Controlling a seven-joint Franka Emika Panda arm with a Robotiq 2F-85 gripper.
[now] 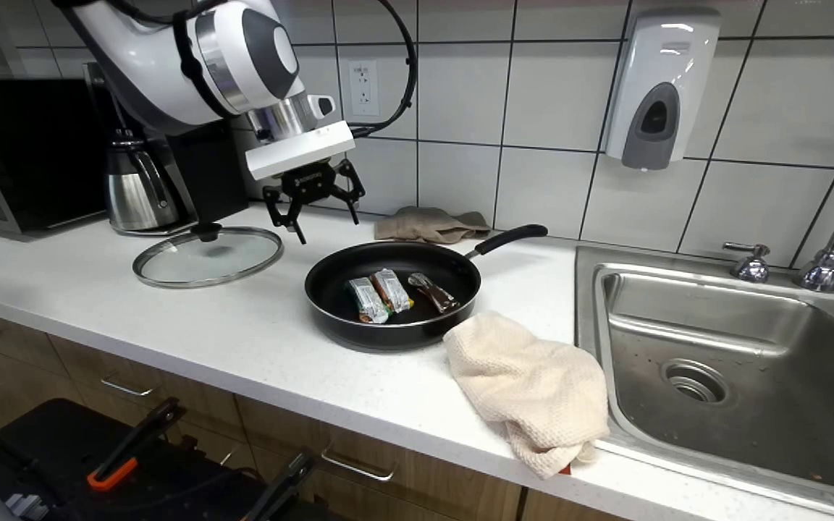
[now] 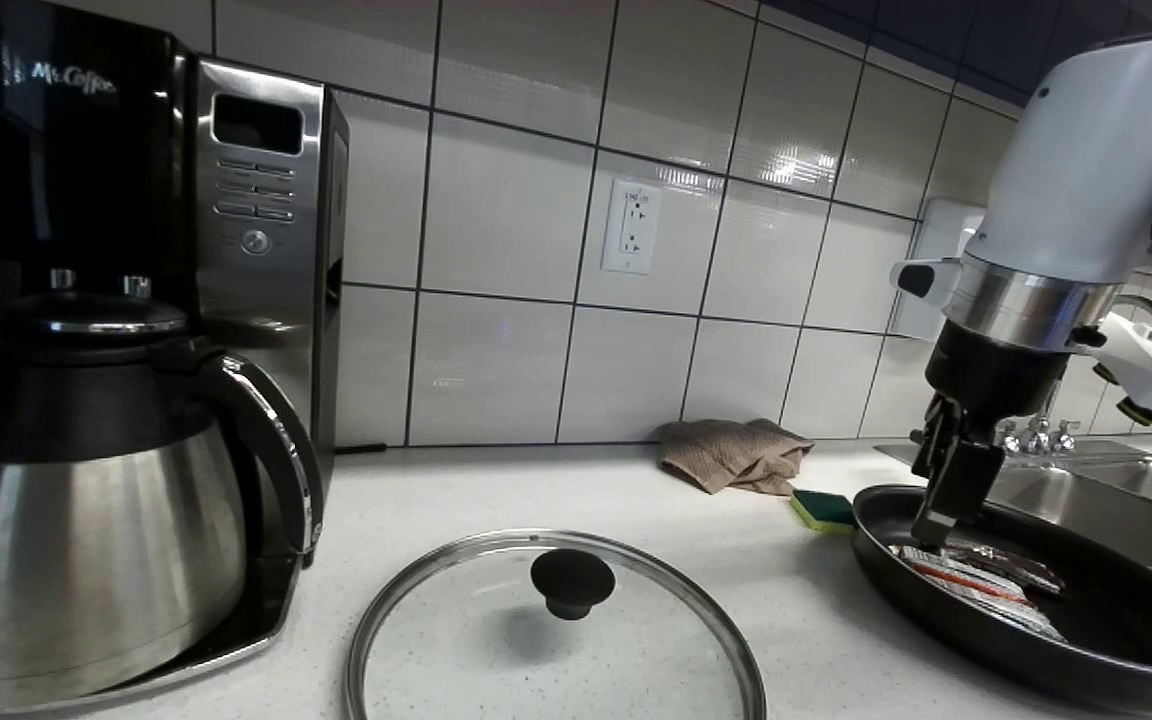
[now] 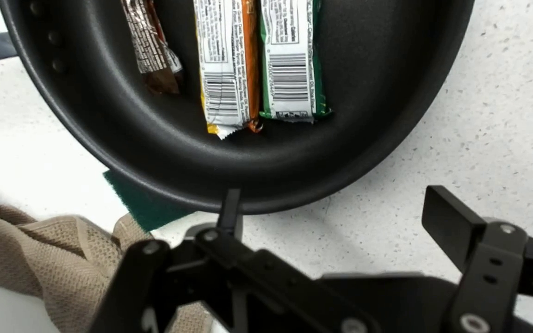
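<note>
1 pan [image 1: 402, 259] w/ 3 pkts [image 1: 393, 291]

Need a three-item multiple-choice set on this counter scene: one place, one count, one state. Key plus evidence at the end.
1. Where does the glass lid lie relative to the black pan?
A. On top of it
B. Underneath it
C. Apart from it, on the counter

2. How many wrapped packets are in the black pan?
A. Two
B. Three
C. Five

3. What state is the pincer in?
A. Open
B. Shut on a packet
C. Shut, holding nothing

Key:
1 C: both exterior views show the glass lid lying on the counter, away from the black pan.
2 B: the wrist view shows one green-edged, one orange-edged and one brown.
3 A: the wrist view shows a wide gap between its jaws.
</note>
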